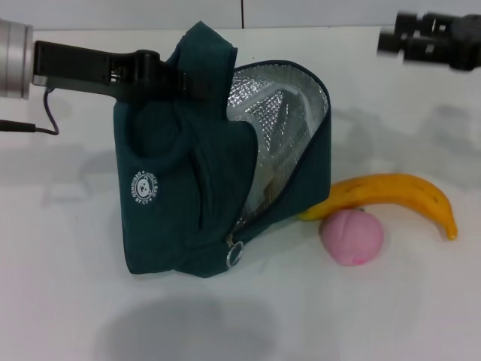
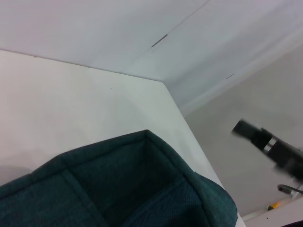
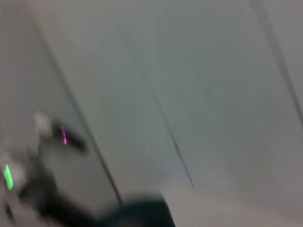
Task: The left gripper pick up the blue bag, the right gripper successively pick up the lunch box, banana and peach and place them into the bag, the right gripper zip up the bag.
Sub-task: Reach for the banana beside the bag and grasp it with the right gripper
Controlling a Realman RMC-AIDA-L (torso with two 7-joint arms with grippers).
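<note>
Holding the bag [image 1: 176, 188] with jaws clamped on its handle, the left gripper [image 1: 161, 71] waits; banana [image 1: 398, 197] and peach [image 1: 352, 236] lie beside the bag unpacked, right gripper [image 1: 409, 39] jaws unreadable.

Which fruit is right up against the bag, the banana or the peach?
The banana. Its left end reaches the edge of the blue bag, while the peach, round and pink, lies in front of the banana with white table showing between it and the bag.

Open teal blue bag [image 1: 188, 203] stands upright; banana [image 1: 398, 197] touches pink peach [image 1: 352, 236] beside it.
</note>
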